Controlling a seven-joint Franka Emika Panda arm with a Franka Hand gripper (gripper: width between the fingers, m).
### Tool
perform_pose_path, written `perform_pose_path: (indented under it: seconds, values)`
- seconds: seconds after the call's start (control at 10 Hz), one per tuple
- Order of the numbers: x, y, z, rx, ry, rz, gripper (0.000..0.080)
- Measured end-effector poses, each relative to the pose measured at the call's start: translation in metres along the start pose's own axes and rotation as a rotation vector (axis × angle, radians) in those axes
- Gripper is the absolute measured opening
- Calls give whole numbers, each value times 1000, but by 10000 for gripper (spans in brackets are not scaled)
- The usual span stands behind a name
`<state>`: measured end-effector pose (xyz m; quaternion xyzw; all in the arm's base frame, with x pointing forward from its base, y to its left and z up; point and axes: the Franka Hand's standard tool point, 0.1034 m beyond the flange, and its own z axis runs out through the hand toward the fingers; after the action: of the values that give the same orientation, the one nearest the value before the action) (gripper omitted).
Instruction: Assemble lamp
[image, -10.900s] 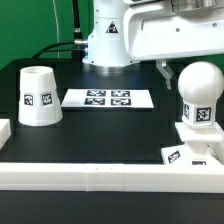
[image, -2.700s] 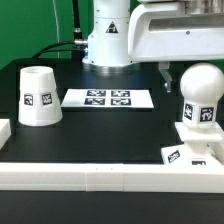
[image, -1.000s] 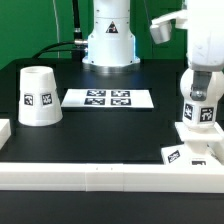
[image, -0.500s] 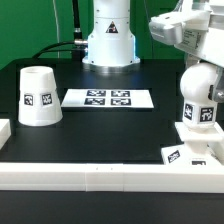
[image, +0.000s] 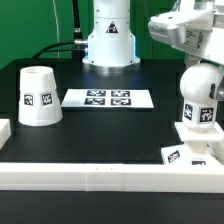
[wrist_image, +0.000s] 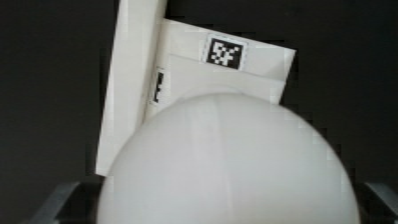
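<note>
- The bulb (image: 200, 90) stands upright on the base (image: 186, 147). In the exterior view it is at about 3 o'clock from the marker board (image: 108, 98), close to the edge of the picture.
- The base sits on the black table (image: 110, 130), just behind the long white rail (image: 100, 176) which runs along the 6 o'clock side of the table.
- The gripper (image: 203, 66) hangs directly over the bulb, at 12 o'clock from it, and its white hand is turned at an angle.
- In the wrist view the round top of the bulb (wrist_image: 214, 160) fills much of the lower half of the picture. One of the grey fingers (wrist_image: 57, 207) shows at each side of it.
- The jaws are spread wide with the bulb between them. I cannot tell if the pads press on the bulb or only stand beside it.
- Behind the bulb, the wrist view shows the base (wrist_image: 249, 75) with one square tag, and beside it a strip of the rail (wrist_image: 134, 70).
- The shade (image: 40, 97) stands alone with its narrow end up, at 9 o'clock from the marker board and well apart from the bulb. Its tag faces the camera.
- The robot's white pedestal (image: 110, 40) is at 12 o'clock from the marker board.
</note>
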<state>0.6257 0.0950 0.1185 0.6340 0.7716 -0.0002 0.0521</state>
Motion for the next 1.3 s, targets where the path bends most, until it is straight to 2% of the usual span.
perform_pose_path:
  seconds: [0.3,0.5,0.8,1.1,1.3]
  values:
    - [-1,0,0,0,0,49,576]
    - [-1,-2,0,16,0,283,577]
    - [1,-2,1,17,0,634,577]
    - [3,-6,1,55,4,1032,578]
    - [3,-6,1,55,1,1161,578]
